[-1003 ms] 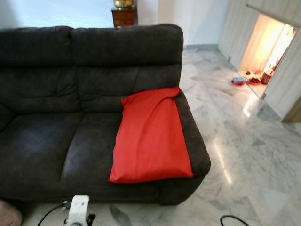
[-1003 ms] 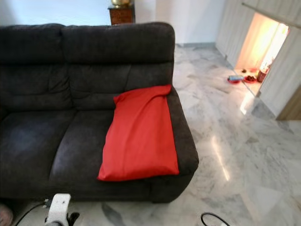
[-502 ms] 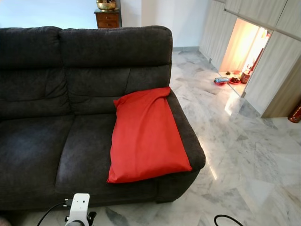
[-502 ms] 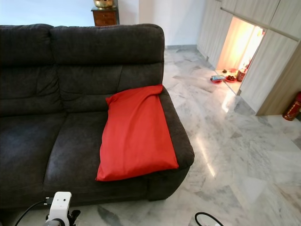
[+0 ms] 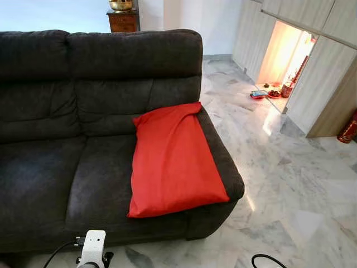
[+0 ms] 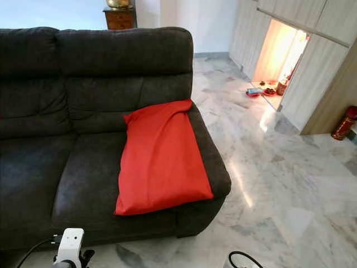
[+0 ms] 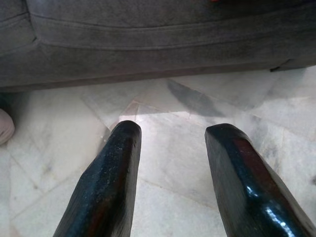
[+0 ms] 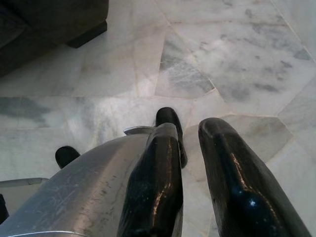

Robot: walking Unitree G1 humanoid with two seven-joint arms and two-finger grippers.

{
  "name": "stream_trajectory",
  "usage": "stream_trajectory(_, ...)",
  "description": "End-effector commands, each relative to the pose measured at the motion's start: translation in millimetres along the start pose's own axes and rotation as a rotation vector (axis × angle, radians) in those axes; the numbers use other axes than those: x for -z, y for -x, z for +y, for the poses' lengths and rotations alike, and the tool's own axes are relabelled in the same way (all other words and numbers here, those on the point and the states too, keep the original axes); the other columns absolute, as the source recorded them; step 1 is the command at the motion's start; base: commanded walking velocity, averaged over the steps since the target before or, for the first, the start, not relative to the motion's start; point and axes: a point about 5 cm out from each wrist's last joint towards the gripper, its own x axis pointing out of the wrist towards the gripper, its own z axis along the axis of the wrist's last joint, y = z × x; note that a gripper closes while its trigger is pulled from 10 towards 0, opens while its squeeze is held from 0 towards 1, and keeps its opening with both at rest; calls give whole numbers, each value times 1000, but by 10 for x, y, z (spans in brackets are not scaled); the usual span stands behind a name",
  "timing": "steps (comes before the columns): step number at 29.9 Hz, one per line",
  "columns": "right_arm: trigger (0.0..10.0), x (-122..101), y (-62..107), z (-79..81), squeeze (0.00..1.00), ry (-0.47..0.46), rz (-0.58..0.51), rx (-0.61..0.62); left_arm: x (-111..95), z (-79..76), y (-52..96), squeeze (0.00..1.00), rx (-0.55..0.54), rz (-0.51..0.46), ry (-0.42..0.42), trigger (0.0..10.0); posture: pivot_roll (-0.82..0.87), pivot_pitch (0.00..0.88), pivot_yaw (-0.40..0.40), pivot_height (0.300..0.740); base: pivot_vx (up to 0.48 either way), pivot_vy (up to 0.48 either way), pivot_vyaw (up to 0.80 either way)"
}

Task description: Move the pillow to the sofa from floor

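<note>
Two grippers hang low and empty. Left gripper (image 7: 170, 182): fingers spread apart, sofa (image 5: 83, 111) base ahead of the tips, bare floor (image 7: 163, 133) between them. Pillow (image 5: 174, 159): lying flat on the sofa's right-hand seat against the armrest, well clear of both sets of fingers. Right gripper (image 8: 190, 182): fingers a narrow gap apart, over marble. Judgement: placement done; keep both arms withdrawn, avoid brushing the cushion.

The left gripper (image 7: 170, 163) points down at the floor (image 7: 187, 148). Its two black fingers (image 7: 106, 187) are apart, with nothing between them. The floor is pale marble with grey marks. Past the fingers runs the dark grey sofa (image 7: 148, 34), low along the floor. A small pale thing (image 7: 5, 126) sits at the edge.
</note>
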Motion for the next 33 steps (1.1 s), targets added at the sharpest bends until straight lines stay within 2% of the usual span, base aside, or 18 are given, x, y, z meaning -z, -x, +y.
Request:
stream_trajectory(1, 10000, -41, -4, -43, 0, 4, -12, 4, 55, 29, 11, 0, -8, 25, 13, 10000, -58, 0, 13, 740, 0, 307, 0)
stream_trajectory(14, 10000, -57, 5, -201, 0, 14, -9, 12, 185, 63, 46, 0, -17, 66, 23, 10000, -62, 0, 10, 740, 0, 313, 0)
stream_trajectory(18, 10000, -79, -4, -141, 0, 18, -11, 3, 226, 74, 58, 0, -13, 81, 12, 10000, -66, 0, 11, 740, 0, 325, 0)
stream_trajectory(23, 10000, -157, -29, 52, 0, 26, -21, -19, 249, 145, 70, 0, -19, 93, 4, 10000, -70, 0, 11, 740, 0, 325, 0)
stream_trajectory(26, 10000, -198, -37, 125, 0, 43, -30, -37, 242, 132, 66, 0, -16, 93, -3, 10000, -73, 0, 13, 740, 0, 322, 0)
stream_trajectory(29, 10000, -230, -40, 144, 0, 59, -43, -43, 221, 108, 58, 0, -11, 88, -8, 10000, -69, 0, 11, 740, 0, 324, 0)
stream_trajectory(33, 10000, -228, -39, 134, 0, 64, -44, -48, 198, 81, 49, 0, -9, 80, -3, 10000, -62, 0, 8, 740, 0, 325, 661)
